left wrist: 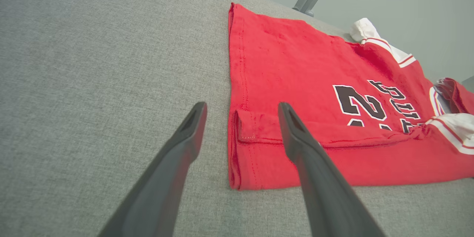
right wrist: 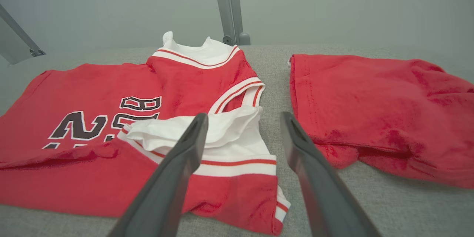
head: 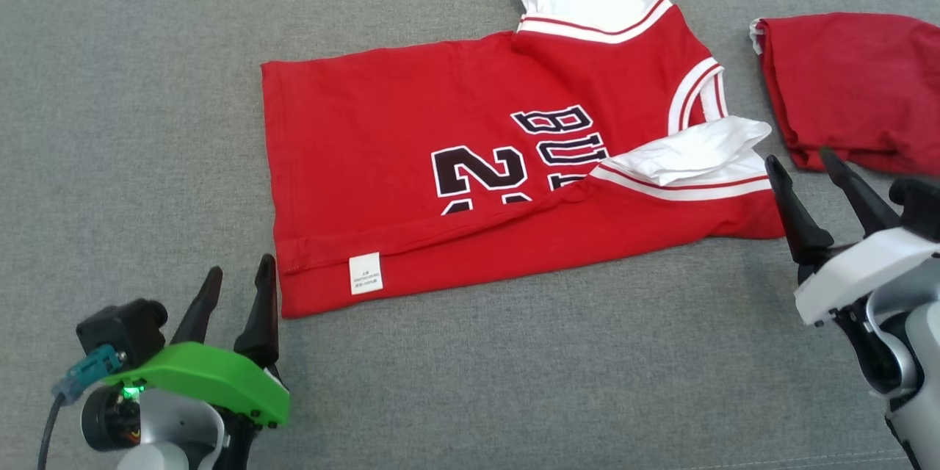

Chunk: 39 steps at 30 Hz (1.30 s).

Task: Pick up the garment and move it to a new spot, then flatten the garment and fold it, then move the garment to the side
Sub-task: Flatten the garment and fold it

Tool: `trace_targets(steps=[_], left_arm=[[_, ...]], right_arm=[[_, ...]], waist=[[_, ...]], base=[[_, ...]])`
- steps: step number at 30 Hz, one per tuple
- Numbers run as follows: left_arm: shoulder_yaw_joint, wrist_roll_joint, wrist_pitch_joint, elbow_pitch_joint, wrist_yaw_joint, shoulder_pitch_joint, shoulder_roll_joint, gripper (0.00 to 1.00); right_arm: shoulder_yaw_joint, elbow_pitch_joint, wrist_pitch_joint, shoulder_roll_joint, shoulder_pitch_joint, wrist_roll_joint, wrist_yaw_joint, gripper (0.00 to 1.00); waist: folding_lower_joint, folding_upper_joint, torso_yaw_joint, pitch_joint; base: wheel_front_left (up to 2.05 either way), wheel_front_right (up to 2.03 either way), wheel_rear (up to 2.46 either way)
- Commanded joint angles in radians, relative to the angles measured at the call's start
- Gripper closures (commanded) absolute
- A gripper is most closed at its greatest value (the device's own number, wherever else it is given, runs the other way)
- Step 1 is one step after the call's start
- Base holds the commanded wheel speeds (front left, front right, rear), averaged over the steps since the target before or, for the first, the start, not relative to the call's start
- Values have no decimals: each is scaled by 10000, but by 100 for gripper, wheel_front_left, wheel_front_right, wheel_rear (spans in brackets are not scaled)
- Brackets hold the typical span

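The garment (head: pixel 411 125) is a red jersey with white sleeves and dark lettering, spread on the grey padded surface with its near long edge folded over toward the middle. My left gripper (head: pixel 239 275) stands open just off its near-left hem corner, nothing between the fingers. In the left wrist view the open left gripper (left wrist: pixel 242 107) straddles the folded hem of the garment (left wrist: pixel 296 63). My right gripper (head: pixel 800 158) is open beside the near white sleeve, empty. The right wrist view has the right gripper (right wrist: pixel 242 116) over that sleeve end of the garment (right wrist: pixel 92 92).
A second red cloth (head: pixel 852 81) lies crumpled at the right, close to my right gripper; it also lies at the right of the right wrist view (right wrist: pixel 377 107). The grey padded surface (head: pixel 125 103) stretches left and toward me. A metal post (right wrist: pixel 227 7) stands behind the table's far edge.
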Motion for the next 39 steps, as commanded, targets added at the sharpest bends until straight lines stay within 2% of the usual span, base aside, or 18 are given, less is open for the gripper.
trace_targets(steps=[1,7,13,24,29,30,31,32,34,35,39], left_arm=[[7,38,-57,-40,14,108,19,0],[-259,-168,43,-327,20,977,-154,0],[-472,-275,382,-27,-12,627,-207,0],[-634,-406,630,961,-187,-151,-227,0],[-765,-657,765,1247,-465,-272,-364,0],[-786,-680,763,1295,-492,-338,-384,53],[-837,-705,778,1338,-569,-392,-393,82],[-881,-729,797,1377,-640,-437,-401,100],[-928,-812,803,1440,-773,-533,-431,100],[-923,-860,798,1449,-817,-574,-438,100],[-831,-1034,871,1447,-962,-697,-290,100]], right_arm=[[-49,-43,-68,-55,143,-76,-5,0],[-577,-274,175,-50,1173,-406,-5,0],[-803,-116,572,106,1075,-729,-5,0],[-562,364,1021,82,697,-683,-5,0],[-265,576,1249,31,562,-583,-5,0],[-188,622,1316,50,529,-476,-5,0],[-24,651,1459,22,508,-391,-5,0],[103,662,1535,-28,498,-317,-3,33],[197,682,1569,-86,426,-140,-3,84],[216,664,1535,-117,361,-70,-3,100],[291,577,1527,-366,214,199,-6,100]], waist=[[0,35,-85,-126],[0,35,-220,-146],[0,35,-230,226],[0,35,49,755],[0,35,92,816],[0,35,98,820],[0,35,102,821],[0,35,104,820],[0,35,114,800],[0,35,114,784],[0,35,96,664]], base=[[0,0,0],[0,0,0],[0,0,0],[0,0,0],[0,0,0],[0,0,0],[0,0,0],[0,0,0],[0,0,0],[0,0,0],[0,0,0]])
